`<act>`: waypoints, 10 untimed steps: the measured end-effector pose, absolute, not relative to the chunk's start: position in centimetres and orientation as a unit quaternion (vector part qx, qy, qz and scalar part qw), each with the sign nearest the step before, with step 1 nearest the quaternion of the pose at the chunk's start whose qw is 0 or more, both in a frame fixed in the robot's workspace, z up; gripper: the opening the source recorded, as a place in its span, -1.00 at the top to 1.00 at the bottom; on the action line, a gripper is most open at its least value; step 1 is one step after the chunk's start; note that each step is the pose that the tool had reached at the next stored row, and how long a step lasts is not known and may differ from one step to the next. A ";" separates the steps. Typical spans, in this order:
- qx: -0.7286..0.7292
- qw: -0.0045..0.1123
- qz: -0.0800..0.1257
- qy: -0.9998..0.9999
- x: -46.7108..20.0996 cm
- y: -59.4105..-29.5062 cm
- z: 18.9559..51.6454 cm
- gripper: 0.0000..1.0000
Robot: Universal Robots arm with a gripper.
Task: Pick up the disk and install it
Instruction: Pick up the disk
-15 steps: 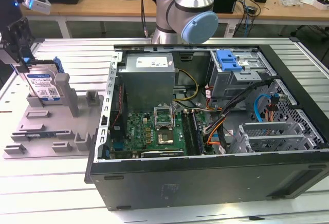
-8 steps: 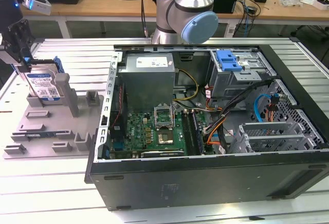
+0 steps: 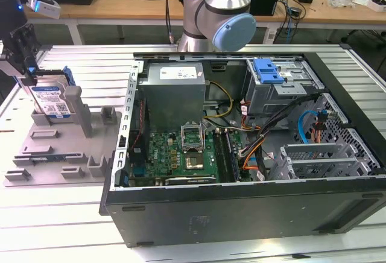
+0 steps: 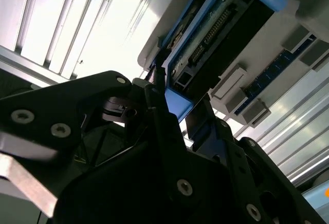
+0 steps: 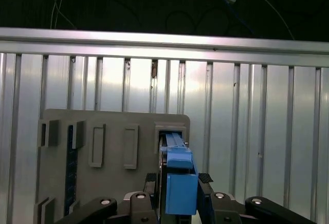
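Gripping the disk (image 3: 51,100) by its blue bracket, gripper (image 3: 27,73) jaws narrow, one finger (image 5: 151,179) on each side of the bracket's upper edge, touching it in both wrist views. Disk stands upright on edge in a slot at the rear corner of the gray fixture (image 3: 57,148), on the exterior view's left, label side showing. Fixture lies flat near the slatted table (image 3: 66,239) edge on the exterior view's left, just beside the open computer case (image 3: 241,215). Blue drive cage (image 3: 268,70) sits at the case's far edge, well apart from the disk
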State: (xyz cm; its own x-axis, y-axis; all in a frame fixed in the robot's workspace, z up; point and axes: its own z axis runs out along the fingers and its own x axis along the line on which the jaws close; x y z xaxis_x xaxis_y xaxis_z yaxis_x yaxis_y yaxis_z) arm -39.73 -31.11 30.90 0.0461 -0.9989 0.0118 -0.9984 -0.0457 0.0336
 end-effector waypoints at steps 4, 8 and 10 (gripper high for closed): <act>0.723 0.016 -0.007 -0.691 -39.7 -31.1 30.8 0.15; 0.723 0.016 -0.007 -0.691 -39.8 -31.1 30.6 0.15; 0.723 0.016 -0.007 -0.691 -39.8 -31.1 30.4 0.15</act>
